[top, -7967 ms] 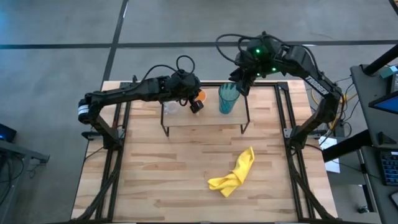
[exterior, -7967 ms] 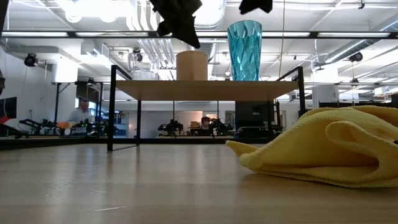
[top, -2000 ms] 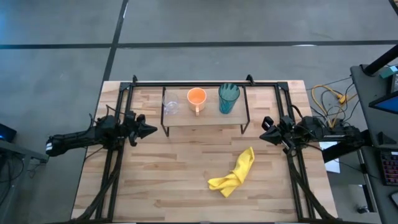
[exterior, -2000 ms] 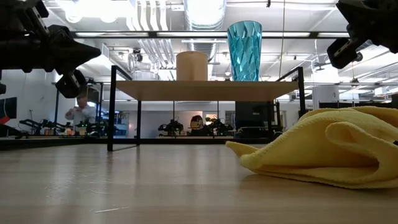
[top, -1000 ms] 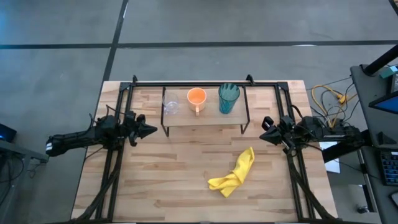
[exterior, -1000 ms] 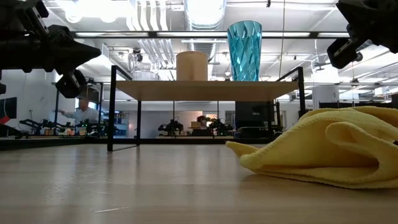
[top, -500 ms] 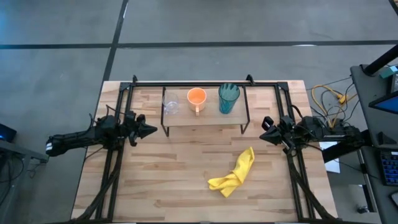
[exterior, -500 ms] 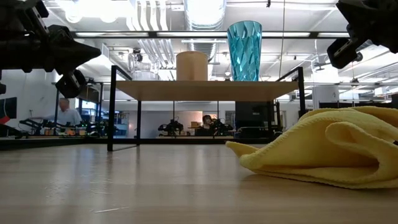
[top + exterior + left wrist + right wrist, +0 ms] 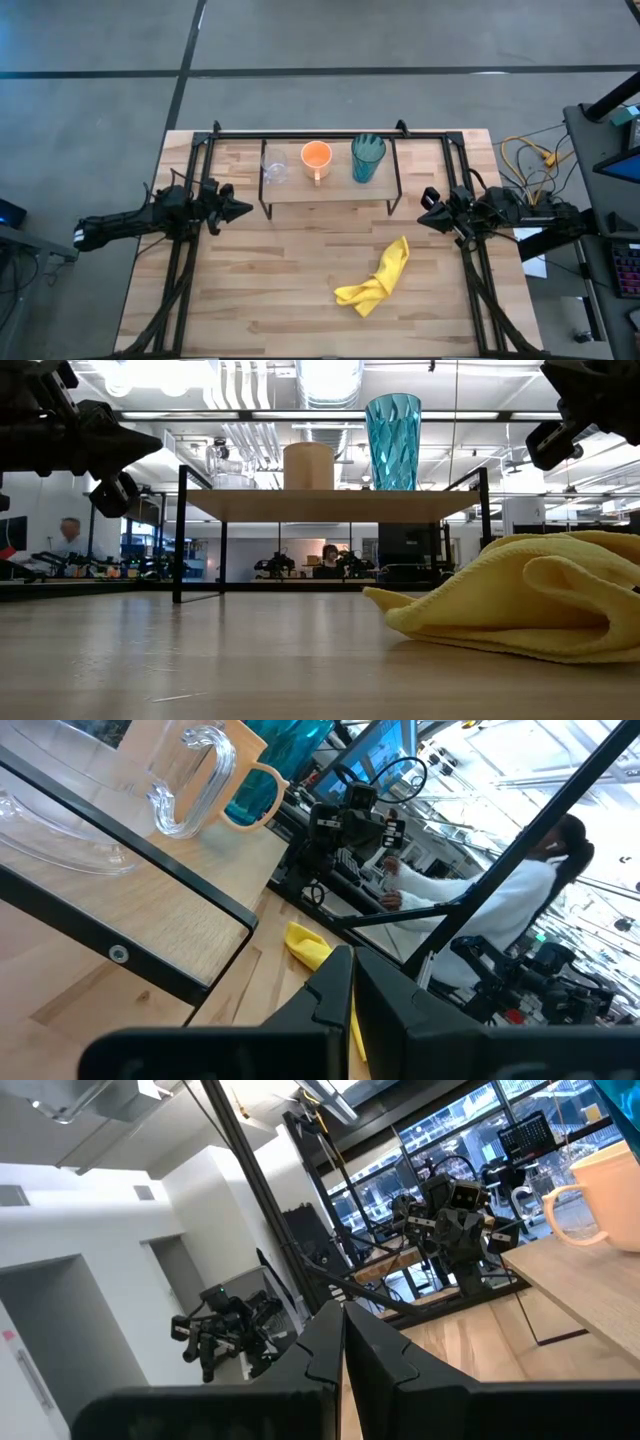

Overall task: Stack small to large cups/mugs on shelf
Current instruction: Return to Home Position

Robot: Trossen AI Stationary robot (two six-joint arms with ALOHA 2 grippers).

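Observation:
The shelf [image 9: 330,187] stands at the table's far middle. On it stand, in a row from left to right, the small clear glass cup [image 9: 274,170], the orange mug [image 9: 316,156] and the teal tumbler [image 9: 367,158], each resting on its base. In the low view the mug [image 9: 308,465] and the tumbler [image 9: 392,442] stand upright on the board [image 9: 330,505]. My left gripper [image 9: 243,209] is shut and empty at the table's left edge, pointing toward the shelf. My right gripper [image 9: 421,221] is shut and empty at the right edge, pointing left.
A crumpled yellow cloth [image 9: 376,280] lies on the tabletop, near and right of the shelf; it fills the low view's right [image 9: 520,600]. Black frame rails run along the table's left and right edges. People show in the room behind the table.

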